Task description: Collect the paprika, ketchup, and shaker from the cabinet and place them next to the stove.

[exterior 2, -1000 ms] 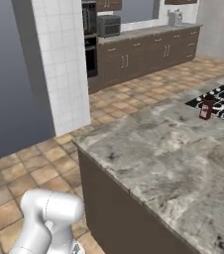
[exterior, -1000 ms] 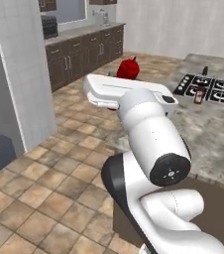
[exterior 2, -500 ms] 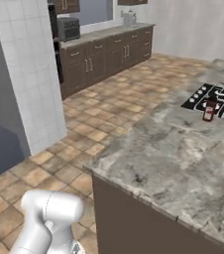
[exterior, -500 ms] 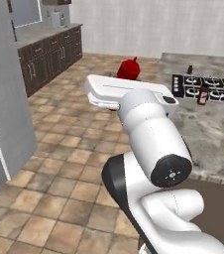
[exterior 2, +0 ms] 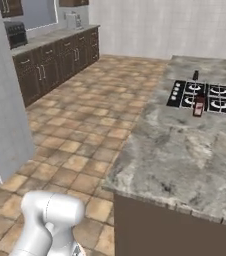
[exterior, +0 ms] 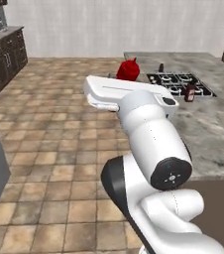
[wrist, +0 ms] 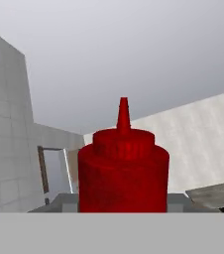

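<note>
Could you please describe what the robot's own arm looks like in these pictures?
The arm is glossy white, built of thick rounded segments. A dark grey or black band rings the lower joint, and a dark round cap with a small centre mark closes the elbow. No cables or lettering show.

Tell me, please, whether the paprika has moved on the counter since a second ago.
No. The paprika still stands at the stove's front edge, as earlier; only the driving base shifted the view.

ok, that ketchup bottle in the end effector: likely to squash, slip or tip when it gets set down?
The ketchup looks like a soft squeeze bottle, so its walls probably give under the grip. Its smooth, unlabelled red skin could be slippery. The body is broad and the nozzle narrow, so it should stand steady if placed upright on the counter beside the stove.
</note>
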